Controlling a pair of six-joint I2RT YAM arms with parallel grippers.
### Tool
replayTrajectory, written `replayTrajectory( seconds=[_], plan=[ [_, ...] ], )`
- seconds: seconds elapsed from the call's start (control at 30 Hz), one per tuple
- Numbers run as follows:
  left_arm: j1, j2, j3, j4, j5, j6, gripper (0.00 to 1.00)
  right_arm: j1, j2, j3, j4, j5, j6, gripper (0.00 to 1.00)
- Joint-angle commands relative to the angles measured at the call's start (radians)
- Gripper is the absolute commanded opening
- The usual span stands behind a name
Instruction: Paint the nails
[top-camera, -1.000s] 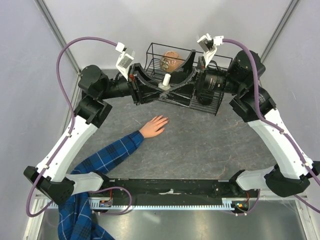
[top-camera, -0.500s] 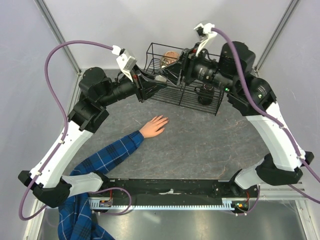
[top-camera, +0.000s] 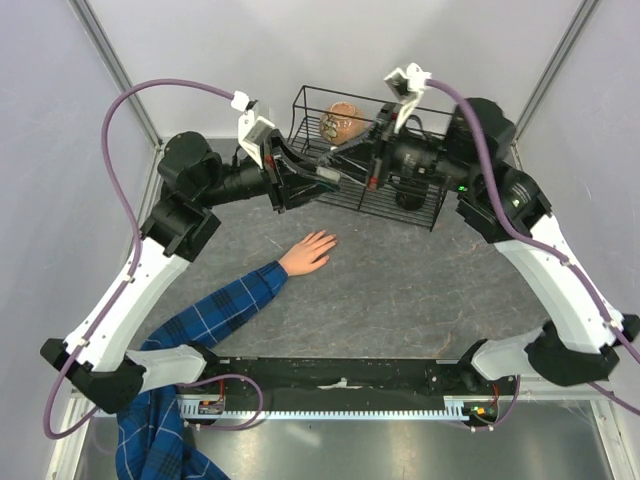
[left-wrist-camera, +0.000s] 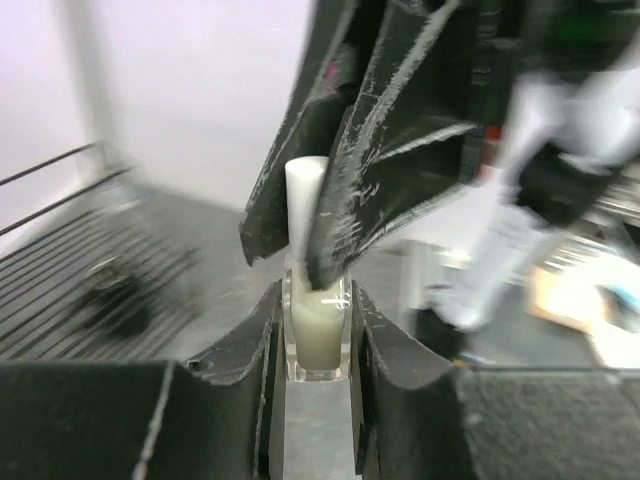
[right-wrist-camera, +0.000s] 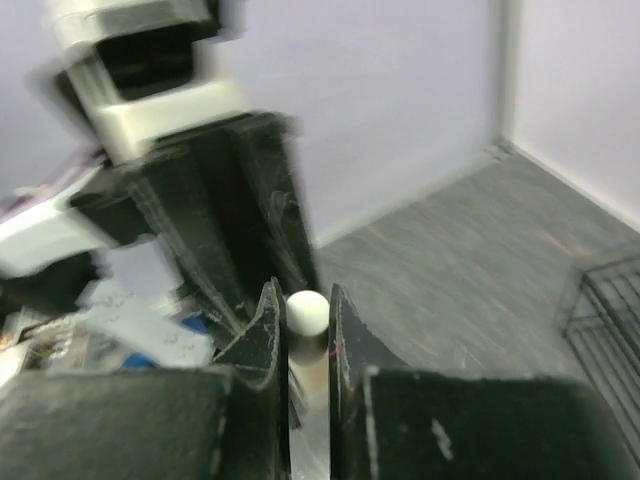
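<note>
Pale nails (top-camera: 330, 240) tip the skin-coloured hand (top-camera: 308, 252) lying flat in the middle of the counter (top-camera: 420, 290), well apart from the action. Up above the wire basket (top-camera: 432, 205), the left fingers (left-wrist-camera: 316, 300) clamp the clear bottle (left-wrist-camera: 318, 345) and the right fingers (right-wrist-camera: 303, 300) pinch its white cap (right-wrist-camera: 306, 311). Best to twist that cap off straight, bottle upright, no spill. The basket rim is well below both wrists.

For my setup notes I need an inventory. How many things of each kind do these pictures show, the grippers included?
Grippers: 2, the left gripper and the right gripper
White-capped bottle: 1
Wire basket: 1
Objects inside the basket: 2, a brown object and a black object
Plaid-sleeved hand: 1
Total: 7
</note>
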Motion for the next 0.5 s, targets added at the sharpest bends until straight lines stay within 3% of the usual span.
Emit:
replayTrajectory(
  seconds=[0.0, 0.07, 0.13, 0.17, 0.23, 0.37, 0.47],
  plan=[
    [0.039, 0.086, -0.044, 0.733, 0.470, -0.586, 0.02, -0.071, -0.051, -0.161, 0.431, -0.615, 0.200, 0.00],
    [0.072, 0.120, -0.065, 1.055, 0.503, -0.865, 0.02, -0.087, -0.042, -0.184, 0.505, -0.695, 0.320, 0.00],
    [0.099, 0.136, -0.076, 1.110, 0.473, -0.925, 0.02, -0.097, -0.022, -0.186, 0.532, -0.758, 0.348, 0.00],
    [0.105, 0.131, -0.081, 1.097, 0.463, -0.883, 0.02, -0.100, -0.022, -0.195, 0.530, -0.758, 0.357, 0.00],
    [0.106, 0.098, -0.073, 0.904, 0.434, -0.769, 0.02, -0.116, -0.037, -0.213, 0.529, -0.714, 0.348, 0.00],
    [0.107, 0.035, -0.031, 0.467, 0.322, -0.336, 0.02, -0.136, -0.058, -0.198, 0.442, -0.574, 0.285, 0.06],
    [0.106, 0.013, -0.003, 0.244, 0.197, -0.162, 0.02, -0.137, -0.037, -0.108, 0.227, -0.416, 0.150, 0.35]
  ],
)
